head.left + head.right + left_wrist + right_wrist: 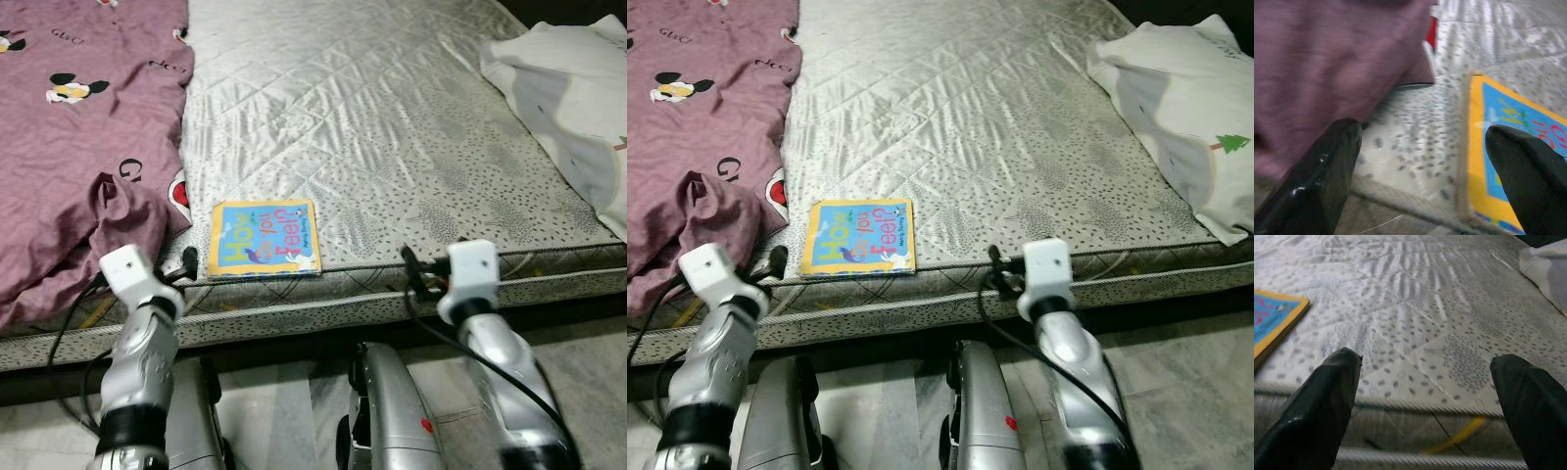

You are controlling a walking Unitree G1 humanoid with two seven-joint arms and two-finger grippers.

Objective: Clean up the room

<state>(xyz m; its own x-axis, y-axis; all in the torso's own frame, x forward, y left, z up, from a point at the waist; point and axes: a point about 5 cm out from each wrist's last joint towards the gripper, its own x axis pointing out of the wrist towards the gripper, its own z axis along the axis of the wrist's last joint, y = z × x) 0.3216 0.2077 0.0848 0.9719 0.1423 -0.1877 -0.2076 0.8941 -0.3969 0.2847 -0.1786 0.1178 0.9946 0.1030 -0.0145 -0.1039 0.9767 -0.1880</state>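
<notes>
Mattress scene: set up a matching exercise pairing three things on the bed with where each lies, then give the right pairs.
Things:
1. picture book
2. purple bedsheet
3. white pillow

Places:
A. far right side of the mattress
B. near edge of the mattress, between the two arms
C. left side of the mattress

Pairs: 1-B, 2-C, 3-A

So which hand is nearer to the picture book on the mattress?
Left. The left hand sits at the mattress edge just beside the picture book, fingers open. The right hand, also open, is further along the edge, clearly apart from it.
</notes>
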